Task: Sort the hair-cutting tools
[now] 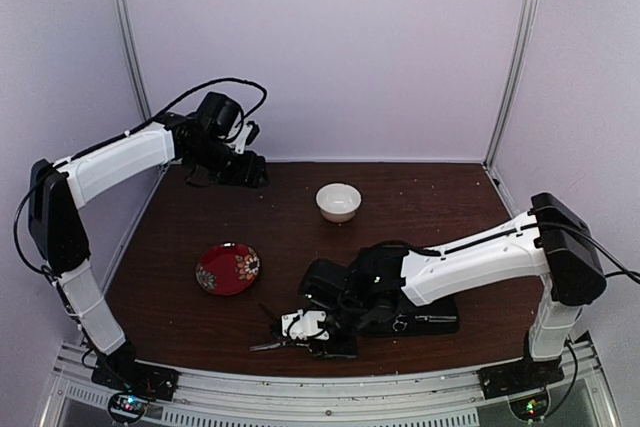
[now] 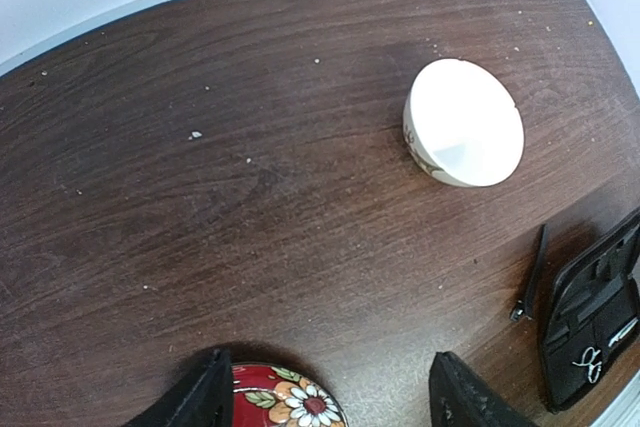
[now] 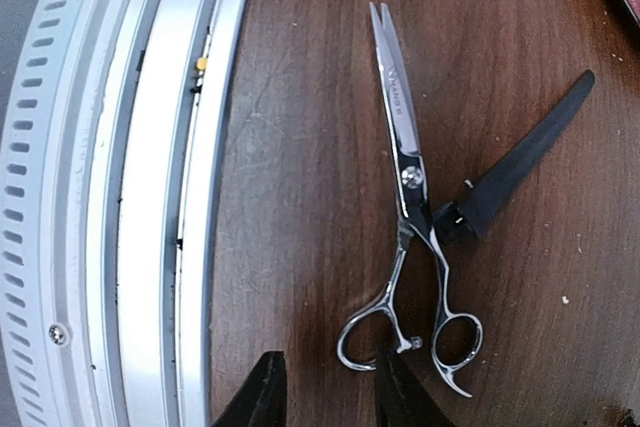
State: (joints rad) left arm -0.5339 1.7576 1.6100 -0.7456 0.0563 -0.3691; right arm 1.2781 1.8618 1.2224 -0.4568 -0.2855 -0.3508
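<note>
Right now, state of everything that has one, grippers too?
left gripper: open, empty.
right gripper: slightly open, empty, at the scissors' rings.
long scissors: blades slightly open, flat on table.
black stick tool: flat, touching the scissors.
white bowl: upright, empty.
black case: lying open.
red plate: upright, empty.

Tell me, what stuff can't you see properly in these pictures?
- Black case: top view, the right arm covers most of it; left wrist view, the picture's right edge cuts it.
- Red plate: left wrist view, the bottom edge cuts most of it off.
- Scissors: top view, too small for detail, handles hidden under the right arm.
- Inside the case: too small and dark in both views.
</note>
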